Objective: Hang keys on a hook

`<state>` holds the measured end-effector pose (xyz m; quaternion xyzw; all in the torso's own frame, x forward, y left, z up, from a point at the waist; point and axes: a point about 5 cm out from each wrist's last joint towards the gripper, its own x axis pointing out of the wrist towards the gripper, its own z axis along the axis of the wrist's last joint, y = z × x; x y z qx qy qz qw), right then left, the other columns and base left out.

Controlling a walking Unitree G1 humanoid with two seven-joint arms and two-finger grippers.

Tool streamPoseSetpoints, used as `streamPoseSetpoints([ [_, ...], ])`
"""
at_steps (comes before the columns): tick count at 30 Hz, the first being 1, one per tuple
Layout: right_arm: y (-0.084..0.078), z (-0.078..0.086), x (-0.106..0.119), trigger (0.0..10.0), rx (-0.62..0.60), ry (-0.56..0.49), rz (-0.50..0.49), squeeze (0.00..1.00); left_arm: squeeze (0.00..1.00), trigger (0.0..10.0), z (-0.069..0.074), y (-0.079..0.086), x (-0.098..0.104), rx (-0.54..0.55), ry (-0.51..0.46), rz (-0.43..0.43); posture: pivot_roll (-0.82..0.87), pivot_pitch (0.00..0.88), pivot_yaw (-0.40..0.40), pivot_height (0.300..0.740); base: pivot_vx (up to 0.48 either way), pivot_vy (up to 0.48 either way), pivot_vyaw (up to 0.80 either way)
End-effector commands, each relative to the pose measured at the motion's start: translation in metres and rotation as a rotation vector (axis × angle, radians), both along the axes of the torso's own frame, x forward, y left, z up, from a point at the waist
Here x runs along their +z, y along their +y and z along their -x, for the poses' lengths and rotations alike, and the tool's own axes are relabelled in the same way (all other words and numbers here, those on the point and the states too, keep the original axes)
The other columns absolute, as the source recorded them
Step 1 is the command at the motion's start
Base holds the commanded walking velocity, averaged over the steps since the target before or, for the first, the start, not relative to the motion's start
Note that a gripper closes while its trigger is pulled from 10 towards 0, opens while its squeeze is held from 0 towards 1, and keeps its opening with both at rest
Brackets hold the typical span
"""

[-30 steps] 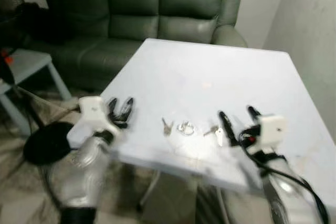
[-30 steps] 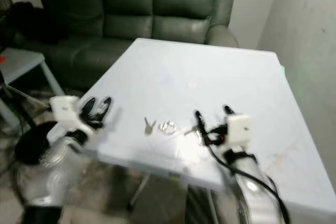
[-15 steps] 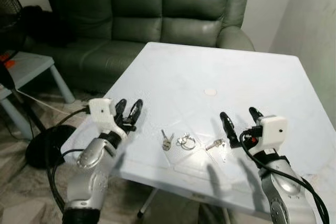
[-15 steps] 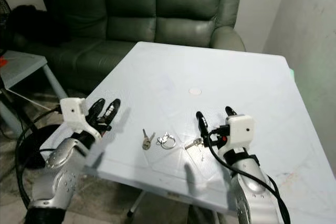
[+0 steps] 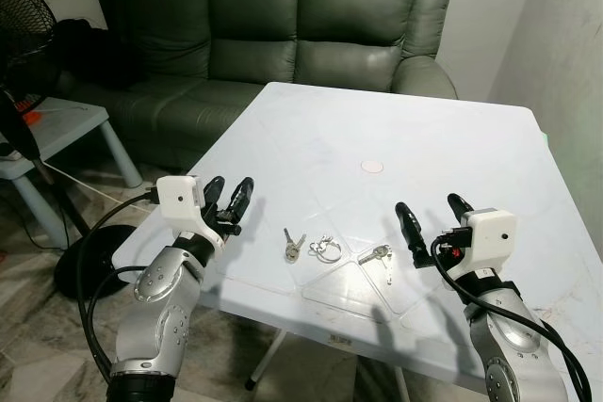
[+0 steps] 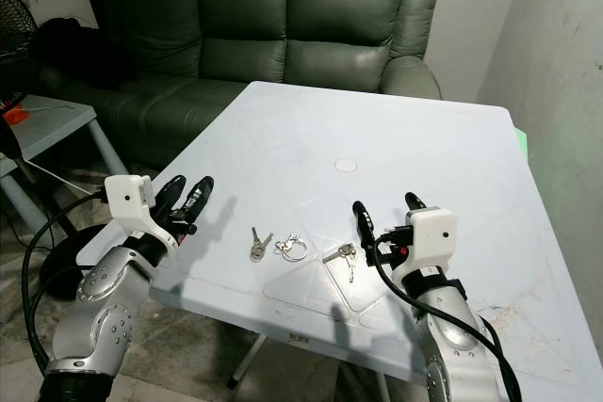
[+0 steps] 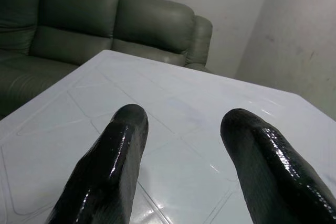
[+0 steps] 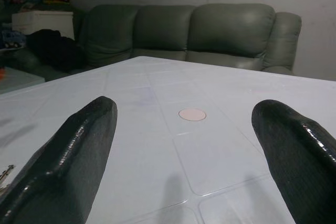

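**Grippers poised at the table edge, keys not yet touched**

Right gripper (image 5: 429,217) hangs well above the near part of the white table (image 5: 452,138), its two black fingers spread wide with nothing between them. I have it just beside the right end of the keys, which lie a little to its left. My left gripper (image 5: 229,201) sits over the table's left edge, fingers parted more narrowly and also empty, a little way off from the keys.

Working outward from the right gripper: the nearest piece is a small key cluster (image 5: 377,255), then a split ring (image 5: 327,250) in the middle, then a pair of keys (image 5: 292,244) at the left end. Whether all three are joined as one bunch I cannot tell from here. Further up the table is a small round disc (image 5: 373,167), and beyond that a green sofa (image 5: 283,25). I see no hook.

My judgement on handling: these are light, hard, thin metal pieces lying flat on a smooth top, so they will likely skate away if I nudge them sideways. A flat key gives the fingertips little to bite. I would come down over the ring or the cluster, where the metal stands a bit proud, and close on that, expecting the rest to dangle and swing.
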<state>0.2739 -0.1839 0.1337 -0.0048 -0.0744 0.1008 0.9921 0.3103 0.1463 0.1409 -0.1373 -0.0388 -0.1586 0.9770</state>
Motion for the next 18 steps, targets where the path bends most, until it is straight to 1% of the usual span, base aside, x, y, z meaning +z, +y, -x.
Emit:
streamPoseSetpoints([
  [1,0.002,-0.001,0.006,10.0,0.005,-0.017,-0.010,0.00,0.00,10.0,-0.003,0.000,0.005,-0.011,-0.016,-0.024,0.08,0.000,0.052,0.740,0.000,0.000,0.00],
  [7,0.002,-0.006,0.008,10.0,-0.010,-0.021,-0.007,0.00,0.00,10.0,-0.001,-0.007,0.006,-0.063,-0.039,-0.090,0.10,0.000,0.053,0.740,0.000,0.000,0.00],
  [10,0.002,-0.010,0.008,10.0,-0.032,-0.011,0.005,0.00,0.00,10.0,0.000,-0.008,0.004,-0.072,-0.028,-0.080,0.11,0.000,0.051,0.740,0.000,0.000,0.00],
  [14,0.002,-0.015,0.010,10.0,-0.027,-0.020,0.030,0.00,0.00,10.0,0.003,-0.013,0.002,-0.102,-0.027,-0.105,0.12,0.000,0.046,0.740,0.000,0.000,0.00],
  [17,-0.001,-0.022,0.012,10.0,-0.011,-0.014,0.053,0.00,0.00,10.0,0.007,-0.023,-0.001,-0.147,-0.024,-0.118,0.13,0.000,0.039,0.740,0.000,0.000,0.00],
  [18,-0.001,-0.022,0.012,10.0,-0.011,-0.014,0.053,0.00,0.00,10.0,0.007,-0.023,-0.001,-0.147,-0.024,-0.118,0.13,0.000,0.039,0.740,0.000,0.000,0.00],
])
